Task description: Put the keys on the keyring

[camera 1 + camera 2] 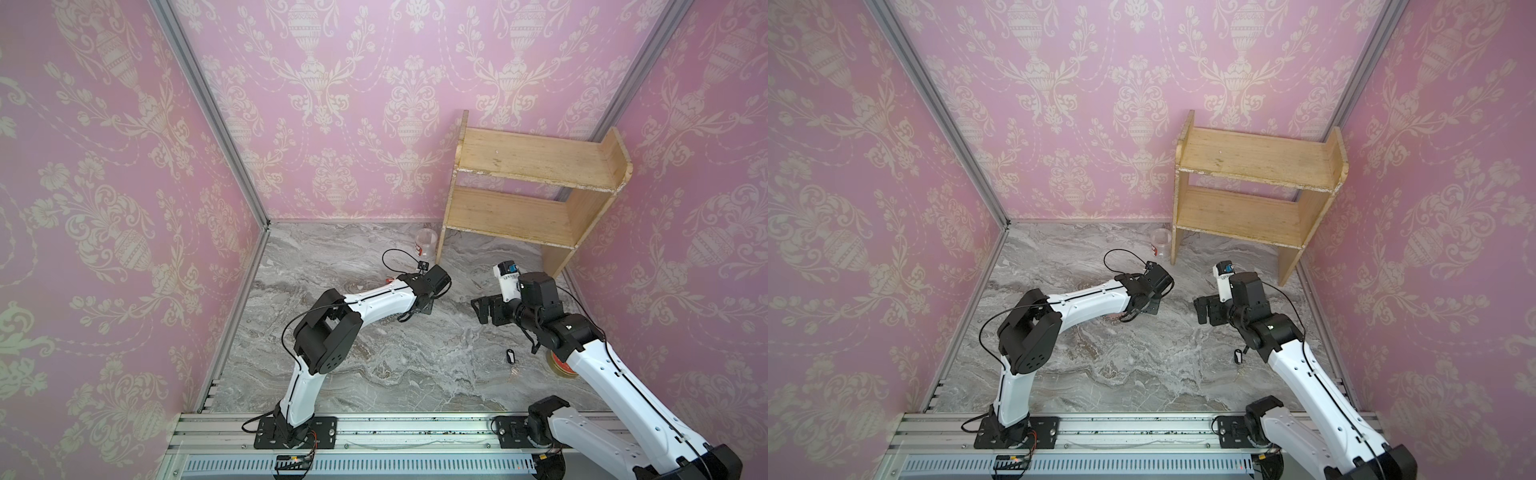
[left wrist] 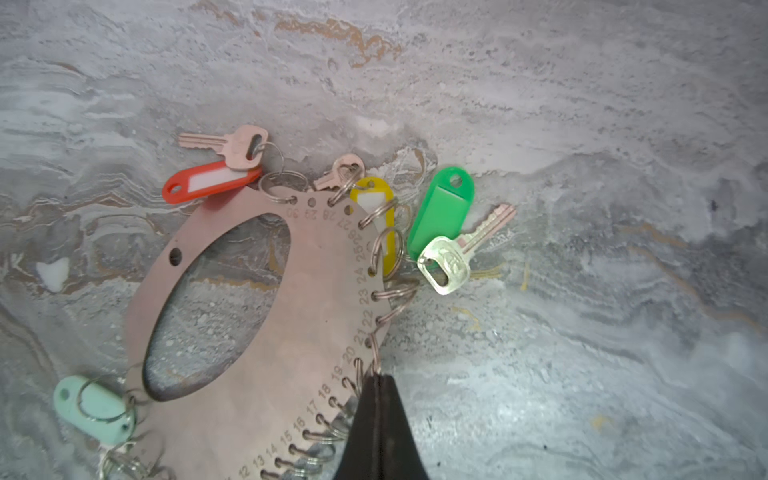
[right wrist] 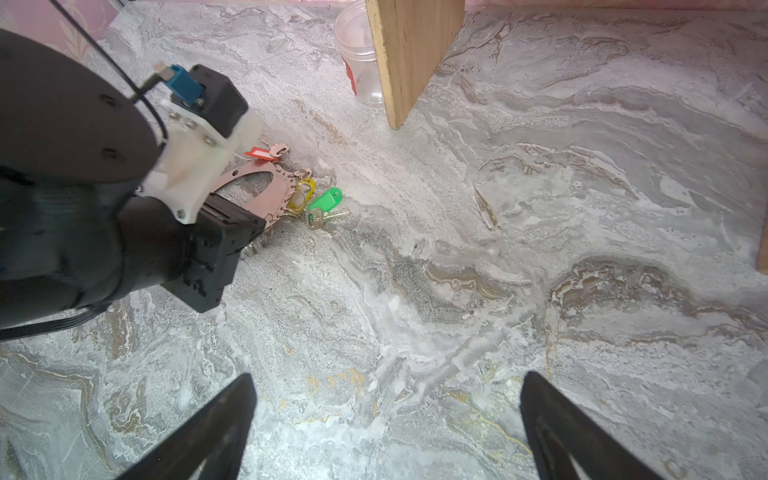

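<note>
We're pinning the keyring while the loose fob is lying on the right arm's side.

The left gripper [image 2: 376, 379] is sitting closed at the rim of the keyring [image 2: 311, 311], seemingly pinching a split ring there, mid-bench [image 1: 374, 374] towards the back edge, with tagged keys [image 2: 442, 266] fanning off it. The black fob [image 1: 510, 356] is lying well apart, nearer the front right corner, its long axis running roughly front to back. The right gripper [image 3: 386, 374] is hovering wide open and empty, facing the keyring, so we're judging that arm the nearer one.
</note>
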Tool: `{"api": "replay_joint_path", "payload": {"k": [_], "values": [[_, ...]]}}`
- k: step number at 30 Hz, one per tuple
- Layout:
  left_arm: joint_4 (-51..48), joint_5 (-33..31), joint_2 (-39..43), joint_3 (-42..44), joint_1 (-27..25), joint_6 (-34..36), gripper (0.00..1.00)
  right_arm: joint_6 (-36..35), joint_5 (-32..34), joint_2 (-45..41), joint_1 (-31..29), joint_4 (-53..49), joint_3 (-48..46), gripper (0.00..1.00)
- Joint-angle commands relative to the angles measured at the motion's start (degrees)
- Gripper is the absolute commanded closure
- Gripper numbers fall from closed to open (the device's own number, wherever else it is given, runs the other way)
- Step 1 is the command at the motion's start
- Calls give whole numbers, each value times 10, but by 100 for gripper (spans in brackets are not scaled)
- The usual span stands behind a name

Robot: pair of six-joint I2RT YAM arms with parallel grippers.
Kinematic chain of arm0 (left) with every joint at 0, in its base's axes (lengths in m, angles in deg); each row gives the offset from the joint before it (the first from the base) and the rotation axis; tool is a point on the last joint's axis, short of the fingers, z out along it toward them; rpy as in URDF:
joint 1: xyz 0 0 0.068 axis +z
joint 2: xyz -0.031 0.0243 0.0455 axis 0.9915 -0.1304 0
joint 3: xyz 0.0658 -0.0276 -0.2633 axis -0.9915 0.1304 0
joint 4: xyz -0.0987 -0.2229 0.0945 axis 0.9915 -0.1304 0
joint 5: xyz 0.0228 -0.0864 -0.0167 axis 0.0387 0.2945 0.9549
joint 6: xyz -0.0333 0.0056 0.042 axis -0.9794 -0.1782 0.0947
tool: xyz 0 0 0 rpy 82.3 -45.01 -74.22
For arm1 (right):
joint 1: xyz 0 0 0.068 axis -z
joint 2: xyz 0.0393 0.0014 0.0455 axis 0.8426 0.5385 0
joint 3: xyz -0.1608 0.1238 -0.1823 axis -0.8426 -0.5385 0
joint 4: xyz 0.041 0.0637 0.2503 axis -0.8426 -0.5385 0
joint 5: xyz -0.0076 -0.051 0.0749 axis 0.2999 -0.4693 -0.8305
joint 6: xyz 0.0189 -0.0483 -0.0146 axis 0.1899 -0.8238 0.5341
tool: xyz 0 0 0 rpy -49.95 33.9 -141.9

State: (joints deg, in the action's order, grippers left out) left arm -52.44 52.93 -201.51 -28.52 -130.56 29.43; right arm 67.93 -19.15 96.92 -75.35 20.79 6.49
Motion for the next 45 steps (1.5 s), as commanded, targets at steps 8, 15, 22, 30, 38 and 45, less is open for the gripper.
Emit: {"api": "replay_joint_path", "payload": {"k": [8,15,22,30,38,45], "values": [[22,66,146,60,-5,112,100,8,-54,16,-5,59,-12,0],[23,120,262,91,-4,274,100,-36,-104,28,-7,117,-4,0],[111,245,409,190,-1,419,100,-126,-184,-5,-22,173,-7,1],[109,318,449,191,-1,489,100,-167,-284,-56,-36,255,-39,7],[130,356,419,167,-2,520,100,-189,-278,-22,-87,255,-24,23],[121,407,427,149,-1,543,100,-223,-289,-25,-100,249,-26,35]]}}
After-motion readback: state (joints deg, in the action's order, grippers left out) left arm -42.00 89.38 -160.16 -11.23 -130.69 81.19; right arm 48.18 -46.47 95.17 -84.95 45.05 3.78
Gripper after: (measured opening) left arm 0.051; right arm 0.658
